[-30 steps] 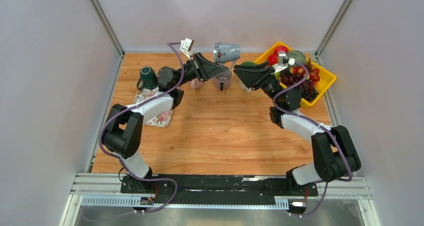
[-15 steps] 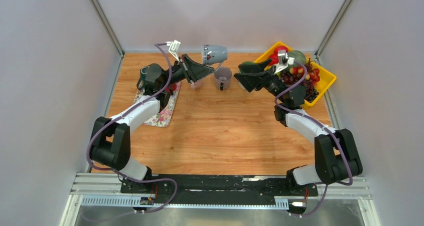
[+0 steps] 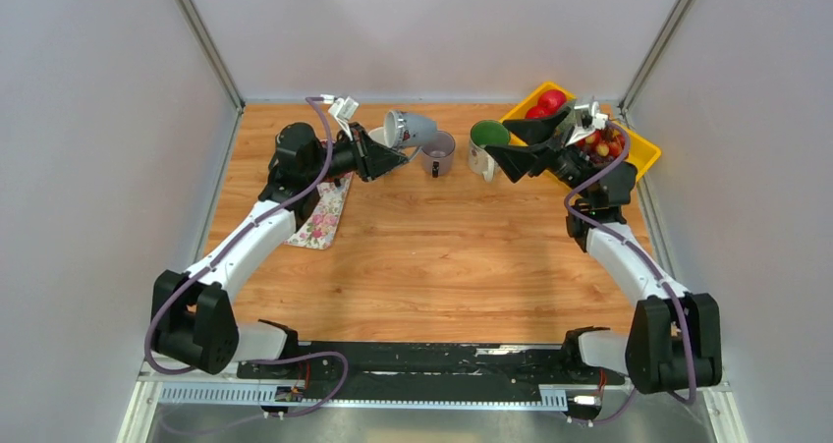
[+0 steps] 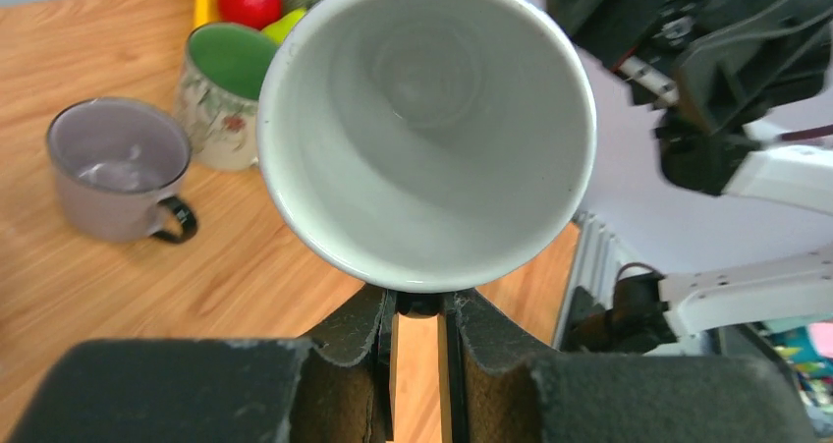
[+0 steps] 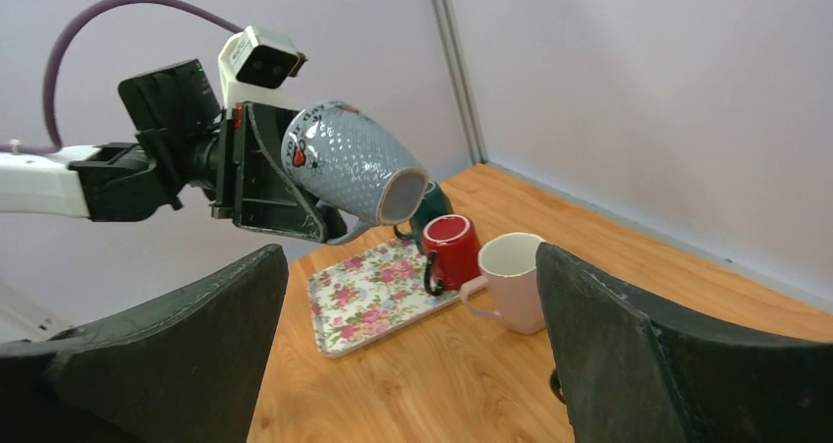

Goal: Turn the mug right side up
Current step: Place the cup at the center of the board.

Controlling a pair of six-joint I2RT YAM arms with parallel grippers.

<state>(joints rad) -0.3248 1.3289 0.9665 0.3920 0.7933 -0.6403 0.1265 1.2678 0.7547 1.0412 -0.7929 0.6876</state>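
**Dotted mug aloft on its side, setting-down not yet done**

The left gripper was clamped shut on the dotted mug, which hung in the air just ahead of its fingertips. The mug's open mouth faced back at the left wrist camera and its narrower base pointed away from the gripper and a little downward. The fingers met under the rim, probably on the handle, though the mug's body hid the exact hold.

The right gripper stood wide open and empty, well apart from the mug and facing it across the table.

Judged from this, the turning step was in hand: the mug was neither inverted nor upright. The next move would call for tilting the left gripper downward until the base pointed straight down, then lowering onto bare wood, clear of the grey mug and the green-lined mug below and beyond the gripper.
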